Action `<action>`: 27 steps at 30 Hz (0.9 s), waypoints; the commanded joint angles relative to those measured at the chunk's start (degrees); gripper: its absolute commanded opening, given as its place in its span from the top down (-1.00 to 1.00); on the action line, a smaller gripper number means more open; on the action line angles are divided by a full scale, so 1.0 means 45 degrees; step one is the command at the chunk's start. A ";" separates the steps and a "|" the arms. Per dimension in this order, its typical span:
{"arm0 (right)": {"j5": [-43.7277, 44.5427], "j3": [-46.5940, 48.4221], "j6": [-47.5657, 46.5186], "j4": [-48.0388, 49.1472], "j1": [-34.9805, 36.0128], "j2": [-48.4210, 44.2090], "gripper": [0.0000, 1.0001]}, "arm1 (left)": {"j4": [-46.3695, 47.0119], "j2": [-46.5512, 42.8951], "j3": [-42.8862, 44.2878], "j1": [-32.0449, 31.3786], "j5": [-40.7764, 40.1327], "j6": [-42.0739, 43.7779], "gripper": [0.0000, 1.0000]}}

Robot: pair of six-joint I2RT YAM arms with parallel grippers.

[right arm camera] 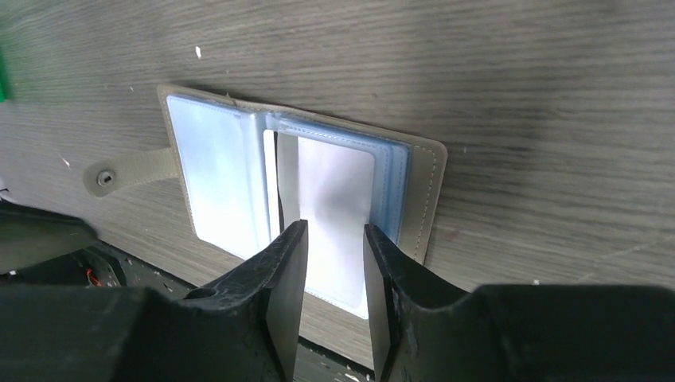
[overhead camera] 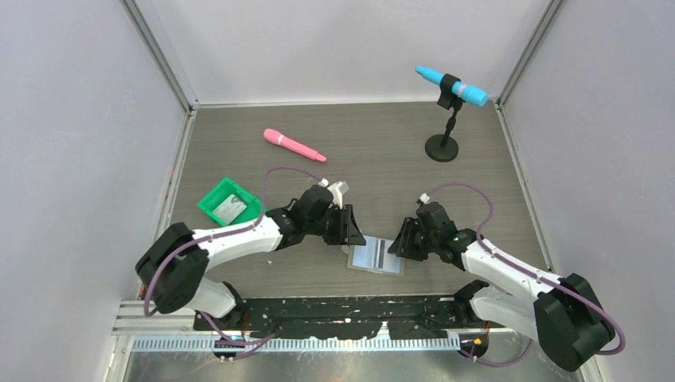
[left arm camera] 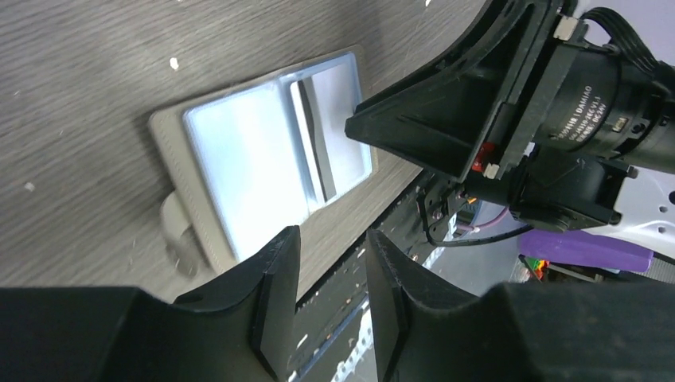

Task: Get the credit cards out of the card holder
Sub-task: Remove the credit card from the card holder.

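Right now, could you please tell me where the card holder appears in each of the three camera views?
Top external: the card holder lies low at centre, near the front edge.
Left wrist: the card holder is left of centre, lying open.
Right wrist: the card holder is centre-left, open with its pockets up.
Shared landmark: the wood-grain table beneath it.
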 commanded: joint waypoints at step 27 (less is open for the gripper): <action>0.0006 -0.1120 0.0074 0.1737 -0.0069 0.0325 0.32 | 0.4370 0.3778 -0.0337 -0.0681 -0.0641 -0.1095 0.35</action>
